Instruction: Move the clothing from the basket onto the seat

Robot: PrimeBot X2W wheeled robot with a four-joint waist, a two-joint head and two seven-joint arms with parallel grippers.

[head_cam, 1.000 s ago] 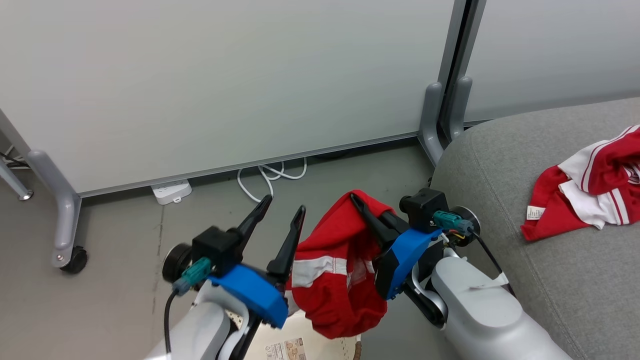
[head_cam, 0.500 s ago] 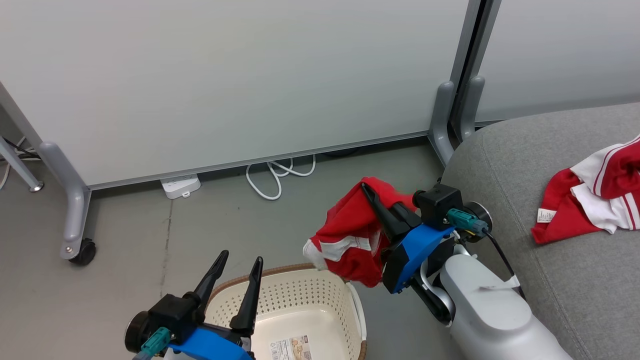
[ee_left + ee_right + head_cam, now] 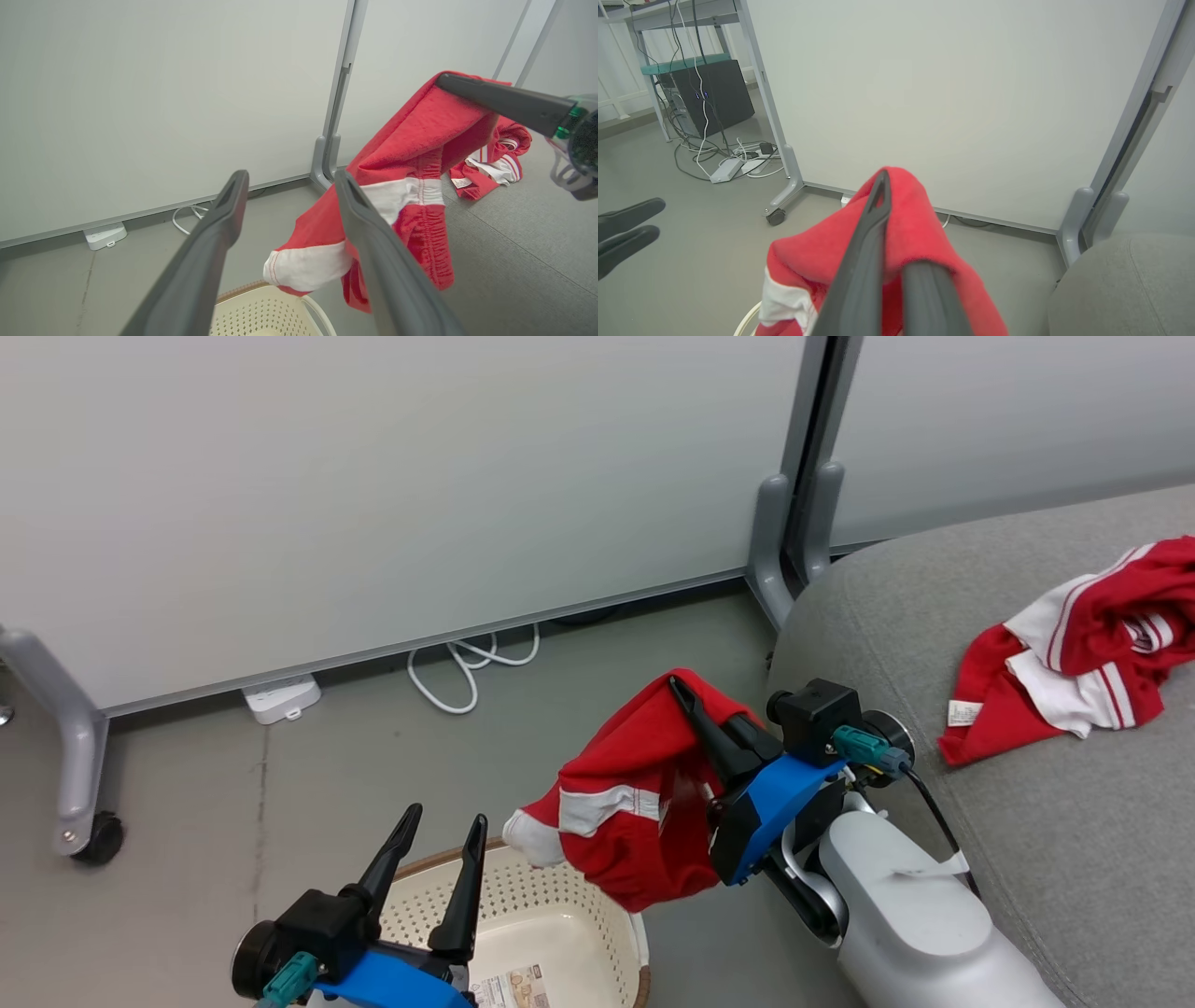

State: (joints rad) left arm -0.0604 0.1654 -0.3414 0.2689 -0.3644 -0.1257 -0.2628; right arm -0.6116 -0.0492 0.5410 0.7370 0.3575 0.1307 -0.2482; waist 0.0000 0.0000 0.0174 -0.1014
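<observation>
Left gripper: low at the left, fingers spread wide, pointing up and away, holding nothing.
Right gripper: held higher, fingers pressed together on the red garment, tips pointing up-left.
Right forearm: pale, slanting up from the lower right.

Red clothing — white stripes; cream basket

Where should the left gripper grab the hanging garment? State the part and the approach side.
Grip the white cuff at the garment's lower left, coming from the left: it dangles free below the right gripper, nearest the open left gripper.
</observation>
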